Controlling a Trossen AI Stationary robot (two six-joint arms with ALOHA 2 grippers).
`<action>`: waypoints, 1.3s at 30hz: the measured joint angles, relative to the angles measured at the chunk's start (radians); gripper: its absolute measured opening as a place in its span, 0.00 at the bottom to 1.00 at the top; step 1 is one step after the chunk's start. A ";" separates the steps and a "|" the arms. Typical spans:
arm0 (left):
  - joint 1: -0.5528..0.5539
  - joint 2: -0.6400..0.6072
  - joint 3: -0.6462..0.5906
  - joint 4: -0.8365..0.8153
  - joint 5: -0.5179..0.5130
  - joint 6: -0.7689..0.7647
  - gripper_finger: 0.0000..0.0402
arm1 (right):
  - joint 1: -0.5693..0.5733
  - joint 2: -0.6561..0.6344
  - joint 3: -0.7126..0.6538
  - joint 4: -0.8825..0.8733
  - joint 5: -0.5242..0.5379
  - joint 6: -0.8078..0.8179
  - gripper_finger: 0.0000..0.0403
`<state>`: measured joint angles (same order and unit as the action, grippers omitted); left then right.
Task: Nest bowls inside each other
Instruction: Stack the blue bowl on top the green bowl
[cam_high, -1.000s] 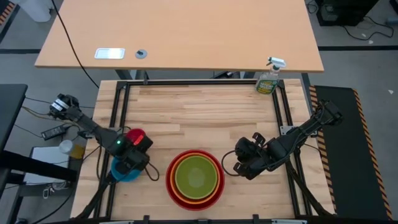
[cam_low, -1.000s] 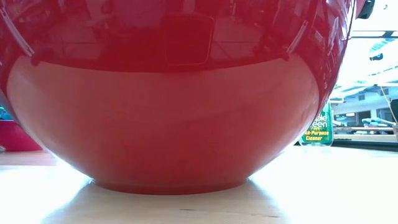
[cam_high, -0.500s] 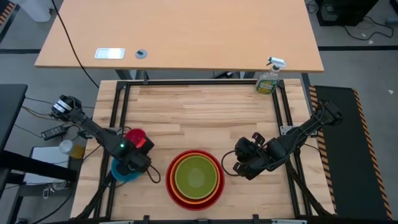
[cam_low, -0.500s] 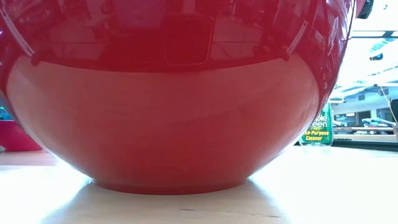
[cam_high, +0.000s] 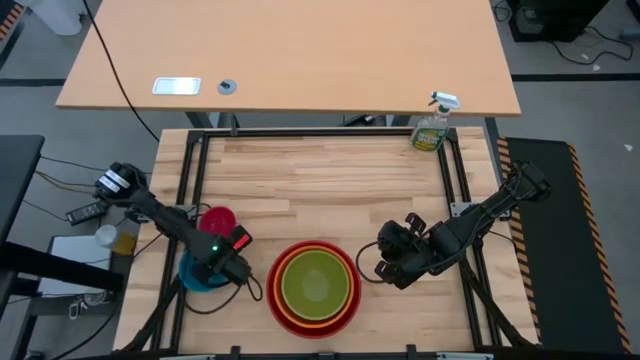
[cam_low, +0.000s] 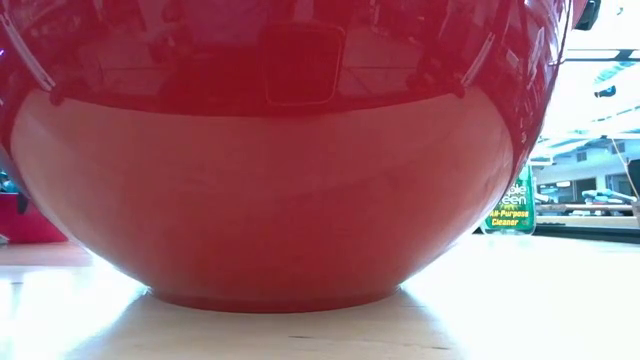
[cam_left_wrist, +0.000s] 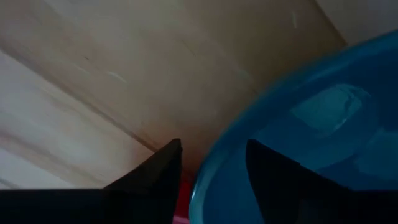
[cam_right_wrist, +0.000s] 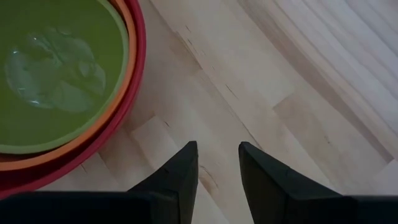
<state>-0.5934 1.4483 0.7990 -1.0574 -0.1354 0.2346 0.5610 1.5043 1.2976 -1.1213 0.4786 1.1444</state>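
A blue bowl (cam_high: 195, 277) rests on its base on the wooden table near the left front, with a pink bowl (cam_high: 215, 218) just behind it. My left gripper (cam_left_wrist: 212, 143) points down over the blue bowl's right rim (cam_left_wrist: 208, 168), open, one finger outside the wall and one inside. The red bowl (cam_high: 273, 300) stands at front centre and holds the orange bowl (cam_right_wrist: 131, 37) and the yellow-green bowl (cam_high: 315, 283). My right gripper (cam_right_wrist: 217, 146) hangs open over bare wood to the right of that stack.
A green spray bottle (cam_high: 432, 128) stands at the table's far right corner. A black frame (cam_high: 300, 132) runs round the table top. In the low view the red bowl (cam_low: 280, 200) fills nearly the whole picture. Bare wood lies across the table's middle and far half.
My left gripper has gone almost straight down onto the blue bowl's right rim. More of the pink bowl now shows behind it.
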 joint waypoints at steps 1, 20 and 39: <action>0.000 0.000 0.000 0.000 0.000 0.013 0.40 | 0.000 0.000 0.000 0.000 0.000 0.002 0.31; -0.003 0.000 0.299 -0.035 -0.008 -0.024 0.02 | 0.000 0.000 0.000 0.007 -0.009 0.004 0.31; 0.104 -0.002 0.564 0.186 0.025 0.066 0.02 | -0.020 0.000 0.000 0.030 -0.010 -0.021 0.31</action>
<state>-0.4890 1.4467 1.3629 -0.8712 -0.1101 0.3007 0.5411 1.5043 1.2976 -1.0917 0.4689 1.1229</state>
